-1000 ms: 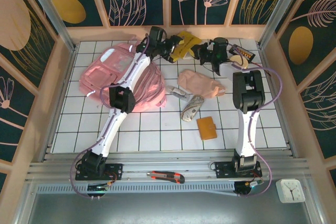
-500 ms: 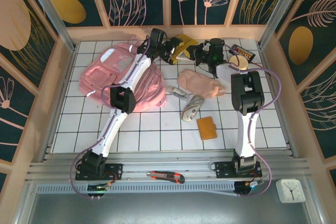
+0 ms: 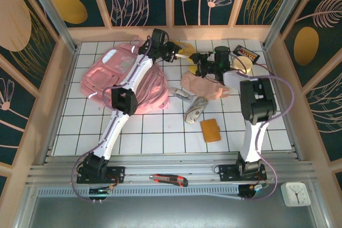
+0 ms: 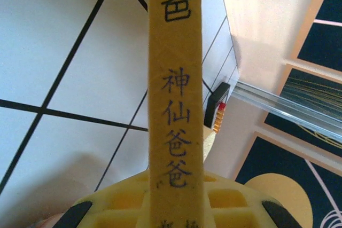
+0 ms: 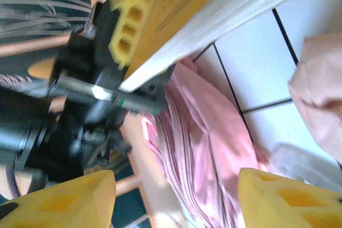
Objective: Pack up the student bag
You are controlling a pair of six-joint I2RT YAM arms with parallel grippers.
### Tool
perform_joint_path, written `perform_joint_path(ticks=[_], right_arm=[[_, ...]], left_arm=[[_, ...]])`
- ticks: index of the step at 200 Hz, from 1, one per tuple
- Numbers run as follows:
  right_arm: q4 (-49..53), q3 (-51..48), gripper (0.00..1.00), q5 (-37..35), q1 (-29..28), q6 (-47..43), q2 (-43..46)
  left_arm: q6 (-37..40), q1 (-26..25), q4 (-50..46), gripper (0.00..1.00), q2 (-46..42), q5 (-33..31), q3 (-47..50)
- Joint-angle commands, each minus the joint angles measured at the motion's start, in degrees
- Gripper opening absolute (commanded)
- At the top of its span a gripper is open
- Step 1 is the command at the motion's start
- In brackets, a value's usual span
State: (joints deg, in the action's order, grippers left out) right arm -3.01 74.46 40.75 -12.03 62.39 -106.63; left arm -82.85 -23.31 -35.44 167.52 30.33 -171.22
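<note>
Two claws: you have both over the far middle of the tabletop, near each other, just right of the student bag.
Left claw: clamped on the yellow book, whose printed spine runs straight out between the pads. A second ago this claw stood wide apart.
Right claw: fingers apart, nothing between them. A second ago it was shut on that same book.
Change: the book has passed from right to left.
Student bag: lies far left on the tabletop, partly under your left arm. You cannot tell from these views whether its mouth is open.
Meaning: judged, the arm nearest the bag now carries the book, so loading comes next.
Remaining: the pale pouch and small items lie loose mid-tabletop; packing looks early.
</note>
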Motion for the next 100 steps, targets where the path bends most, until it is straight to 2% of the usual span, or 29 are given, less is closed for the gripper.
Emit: perform_joint_path(ticks=[1, 37, 50, 68, 100], right_arm=[[20.1, 2.4, 0.68, -2.6, 3.6, -15.5, 4.5], [18.7, 5.1, 0.72, 4.4, 8.3, -18.6, 0.9], [13.3, 6.7, 0.73, 8.6, 8.7, -17.8, -0.4], [6.0, 8.3, 0.74, 13.3, 8.3, -14.5, -2.6], [-7.4, 8.8, 0.79, 16.5, 5.9, -7.5, -6.3]], left_arm=[[6.0, 1.2, -2.1, 0.0, -2.6, 0.9, -1.1], [22.7, 3.1, -4.2, 0.0, -7.5, 4.2, -1.1], [28.6, 3.8, -5.4, 0.0, -9.7, 7.5, -1.1], [36.8, 4.9, -11.6, 0.0, -13.2, 8.7, -1.2], [42.9, 5.7, -18.5, 0.0, -18.8, 11.6, -1.2]])
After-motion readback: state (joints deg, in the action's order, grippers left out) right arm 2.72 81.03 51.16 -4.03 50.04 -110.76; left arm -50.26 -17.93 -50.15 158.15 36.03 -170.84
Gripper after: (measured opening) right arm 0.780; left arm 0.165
